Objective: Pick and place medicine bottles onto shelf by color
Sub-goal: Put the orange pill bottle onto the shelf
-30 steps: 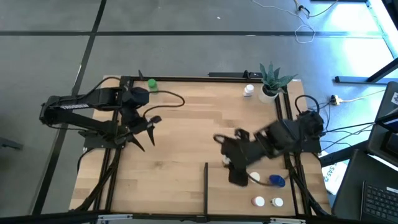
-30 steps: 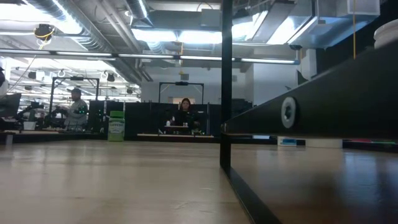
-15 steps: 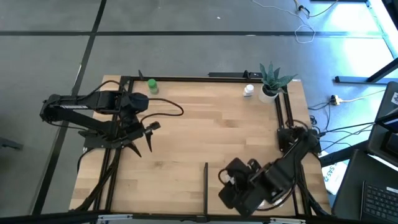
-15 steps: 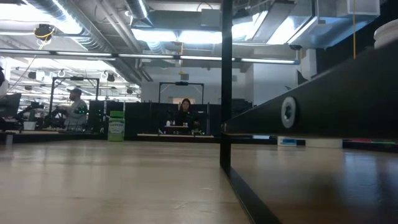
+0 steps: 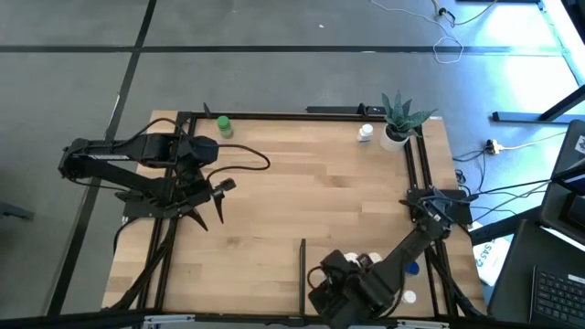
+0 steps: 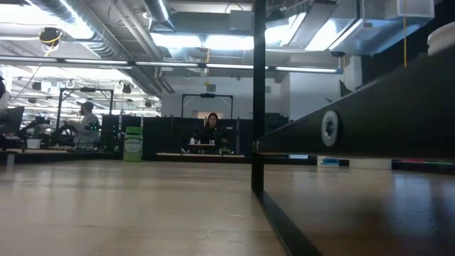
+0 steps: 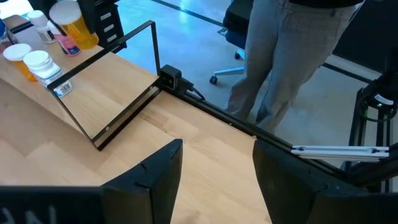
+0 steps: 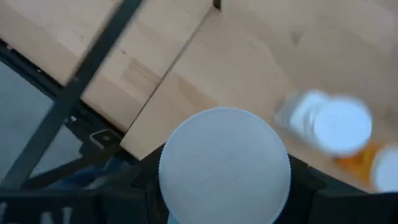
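Now right tool (image 8: 224, 186) clenched on white-capped bottle (image 8: 224, 165), cap toward wrist camera; left tool (image 7: 214, 171) released.

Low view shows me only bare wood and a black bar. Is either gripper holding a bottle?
Observer: Yes. The right wrist view shows the right gripper closed on a white-capped bottle.
Operator: Where over the table is it?
Observer: In the high view it is near the table edge at the picture's bottom, just right of the short black divider bar.
Operator: And the left arm?
Observer: The left gripper is open with nothing between its fingers, over the table's left side.
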Tool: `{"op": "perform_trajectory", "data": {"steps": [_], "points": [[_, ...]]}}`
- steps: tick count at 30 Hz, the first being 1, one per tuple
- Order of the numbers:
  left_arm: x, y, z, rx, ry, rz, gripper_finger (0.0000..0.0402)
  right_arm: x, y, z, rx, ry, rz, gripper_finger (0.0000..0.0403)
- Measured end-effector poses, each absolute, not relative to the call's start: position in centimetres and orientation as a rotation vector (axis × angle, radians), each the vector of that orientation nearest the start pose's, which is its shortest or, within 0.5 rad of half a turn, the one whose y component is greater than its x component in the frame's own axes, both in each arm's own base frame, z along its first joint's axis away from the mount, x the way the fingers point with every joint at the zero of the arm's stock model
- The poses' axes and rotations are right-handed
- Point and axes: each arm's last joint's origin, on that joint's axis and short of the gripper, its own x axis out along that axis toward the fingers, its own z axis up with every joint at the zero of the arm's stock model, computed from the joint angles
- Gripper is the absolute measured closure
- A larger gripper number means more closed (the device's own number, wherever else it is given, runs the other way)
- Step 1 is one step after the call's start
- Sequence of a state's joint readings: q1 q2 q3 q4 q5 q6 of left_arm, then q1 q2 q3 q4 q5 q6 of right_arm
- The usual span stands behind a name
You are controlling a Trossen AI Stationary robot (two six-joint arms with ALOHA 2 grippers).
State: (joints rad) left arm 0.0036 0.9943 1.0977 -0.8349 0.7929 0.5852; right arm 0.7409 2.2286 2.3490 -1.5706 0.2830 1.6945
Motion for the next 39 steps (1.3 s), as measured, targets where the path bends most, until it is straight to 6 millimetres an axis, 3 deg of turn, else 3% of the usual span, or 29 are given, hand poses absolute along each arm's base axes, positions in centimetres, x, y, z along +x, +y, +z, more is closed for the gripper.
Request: {"op": "perform_trajectory", "data": {"steps": [8, 13, 20, 30, 39], "points": [[18.0, -2.0, 35.1, 0.252, 0.442, -0.906, 0.0211, 29.6, 31.3, 30.2, 0.984, 1.052, -0.864, 0.0205], [18.2, -1.9, 35.3, 0.285, 0.422, -0.878, 0.0211, 29.0, 32.6, 29.1, 1.028, 1.043, -0.922, 0.0205], [18.1, -2.1, 35.5, 0.24, 0.378, -0.967, 0.0211, 29.8, 33.5, 26.0, 0.988, 1.066, -0.99, 0.0205], [18.1, -2.1, 35.5, 0.208, 0.396, -0.959, 0.0211, 31.1, 34.0, 22.2, 0.886, 1.09, -1.037, 0.0205], [18.1, -2.1, 35.5, 0.208, 0.396, -0.958, 0.0211, 31.5, 33.7, 22.1, 0.809, 1.168, -0.98, 0.0205]]}}
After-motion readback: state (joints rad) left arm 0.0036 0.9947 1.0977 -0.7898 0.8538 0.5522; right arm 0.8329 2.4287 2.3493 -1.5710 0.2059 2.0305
